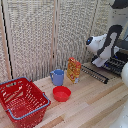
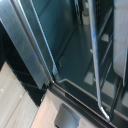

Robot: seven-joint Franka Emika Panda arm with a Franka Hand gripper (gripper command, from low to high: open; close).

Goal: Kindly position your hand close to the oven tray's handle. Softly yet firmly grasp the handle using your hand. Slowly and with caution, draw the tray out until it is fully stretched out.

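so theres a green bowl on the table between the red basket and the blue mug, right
Not quite: the bowl is red, not green, as the exterior view shows. It does sit on the wooden table, but to the right of the red basket and in front of the blue mug.

Orange carton (image 1: pixel 74 69) print blurred, seemingly unreadable.

The hand is hidden in the exterior view behind the bulky white arm (image 1: pixel 104 46), so finger state cannot be told there. The oven (image 1: pixel 119 62) is cut off by the exterior view's right edge and largely covered by the arm. The oven tray (image 1: pixel 95 73) is partly visible; its handle is too small to make out. The red basket (image 1: pixel 21 101) is clipped at the lower left. The wrist view is blurred, with fingers seen at the bottom and right edges.
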